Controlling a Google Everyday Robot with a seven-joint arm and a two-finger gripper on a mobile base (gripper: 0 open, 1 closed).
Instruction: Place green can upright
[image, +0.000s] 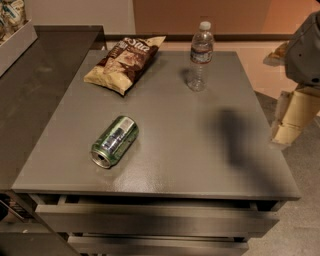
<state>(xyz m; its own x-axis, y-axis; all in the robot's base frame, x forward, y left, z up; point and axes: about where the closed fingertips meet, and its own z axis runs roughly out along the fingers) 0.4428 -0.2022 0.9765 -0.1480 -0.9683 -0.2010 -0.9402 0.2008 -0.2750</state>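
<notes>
The green can (114, 141) lies on its side on the grey table (200, 165), front left, with its open silver end toward the front edge. It is shiny green with a pale label patch. My gripper (287, 134) hangs off the table's right edge, beige and pointing down, far to the right of the can and not touching anything. Its shadow falls on the table's right part.
A chip bag (125, 62) lies at the back left of the table. A clear water bottle (200, 55) stands upright at the back middle. A darker counter (35, 90) adjoins the left side, with a tray (15, 45) at its far end. Drawers sit below the table front.
</notes>
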